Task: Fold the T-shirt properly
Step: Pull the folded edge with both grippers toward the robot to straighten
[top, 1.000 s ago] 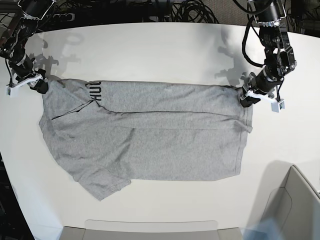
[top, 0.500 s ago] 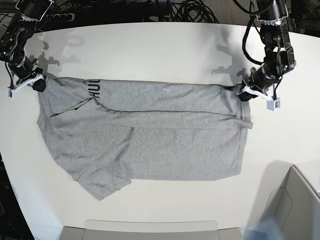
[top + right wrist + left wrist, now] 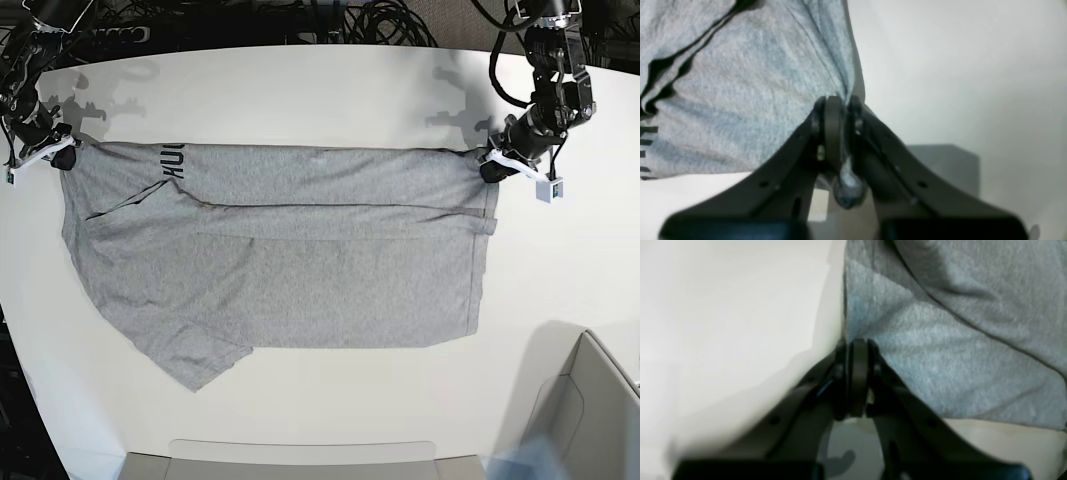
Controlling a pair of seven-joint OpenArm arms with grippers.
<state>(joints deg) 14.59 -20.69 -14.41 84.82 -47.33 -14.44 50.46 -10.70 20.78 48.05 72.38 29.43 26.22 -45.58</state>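
Bench [image 3: 400, 410]: carries the T-shirt [image 3: 340, 290] flat over its middle, reaching towards the far side in the base view.

T-shirt: the whole piece has shifted away from the near edge since a second ago, far edge and near hem alike. I read this as a pull to tension or re-place the cloth, with the fold only partly made; the next step is probably to let go of the gripped edge after the pull. Long axis runs left to right across the base view, far edge dropping slightly to the right. A loose flap points to the near side at lower left. Which end is the neck, I cannot tell.

Jaws: left [image 3: 486, 172] and right [image 3: 67, 157] have both closed in the last second. Each stands nearly together, pinching cloth at its own far corner.

Lettering [image 3: 173, 160]: a small black patch shows near my right jaws. Uneven pull could skew the edge, I judge.
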